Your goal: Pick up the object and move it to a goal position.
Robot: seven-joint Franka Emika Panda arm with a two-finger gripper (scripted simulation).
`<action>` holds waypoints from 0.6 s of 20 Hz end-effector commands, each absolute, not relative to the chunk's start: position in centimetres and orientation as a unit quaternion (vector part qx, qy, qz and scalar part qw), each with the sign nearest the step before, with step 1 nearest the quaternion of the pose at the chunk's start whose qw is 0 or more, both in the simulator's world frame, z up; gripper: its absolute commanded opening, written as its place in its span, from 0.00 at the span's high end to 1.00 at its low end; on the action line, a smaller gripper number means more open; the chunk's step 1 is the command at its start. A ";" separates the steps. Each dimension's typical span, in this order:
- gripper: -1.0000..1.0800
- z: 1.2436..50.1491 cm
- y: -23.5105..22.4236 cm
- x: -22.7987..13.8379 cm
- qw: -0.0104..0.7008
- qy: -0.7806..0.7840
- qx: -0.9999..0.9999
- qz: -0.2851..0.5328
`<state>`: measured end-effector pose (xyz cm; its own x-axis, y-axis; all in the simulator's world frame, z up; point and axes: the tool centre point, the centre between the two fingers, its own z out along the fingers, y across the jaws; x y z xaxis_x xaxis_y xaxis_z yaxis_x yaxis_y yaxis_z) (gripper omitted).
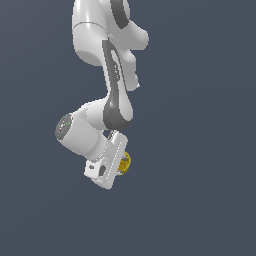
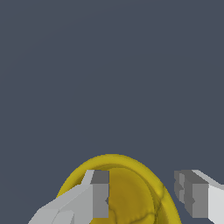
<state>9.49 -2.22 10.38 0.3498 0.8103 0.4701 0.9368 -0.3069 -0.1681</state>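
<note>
Gripping round, thick-rimmed yellow cup (image 2: 131, 192) wall, blocky white tool (image 2: 144, 197)

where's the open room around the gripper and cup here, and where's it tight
In both views an unbroken dark background surrounds the arm, though no surface shows to set anything on. It is tight only at the gripper: one finger sits over the yellow cup hollow, the other finger just outside its rim.

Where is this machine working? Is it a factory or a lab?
Neither, most likely: it looks like a computer simulation. The background is one flat grey-blue with no floor or walls, and the white arm, its gripper and the yellow cup are smooth, blocky renders.
</note>
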 end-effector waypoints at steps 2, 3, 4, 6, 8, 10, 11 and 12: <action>0.38 10.4 -2.3 9.6 0.211 -0.554 -0.790 -0.155; 0.38 10.4 -2.3 9.6 0.211 -0.554 -0.790 -0.155; 0.38 10.4 -2.3 9.6 0.211 -0.555 -0.790 -0.155; 0.38 10.4 -2.3 9.6 0.212 -0.556 -0.789 -0.156; 0.38 10.4 -2.4 9.7 0.212 -0.557 -0.788 -0.158; 0.38 10.4 -2.3 9.7 0.212 -0.557 -0.788 -0.158; 0.38 10.4 -2.2 9.7 0.212 -0.557 -0.787 -0.158; 0.38 10.5 -2.1 9.7 0.212 -0.558 -0.787 -0.158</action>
<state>9.67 -2.28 10.41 0.3299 0.8106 0.4837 0.9439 -0.2899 -0.1579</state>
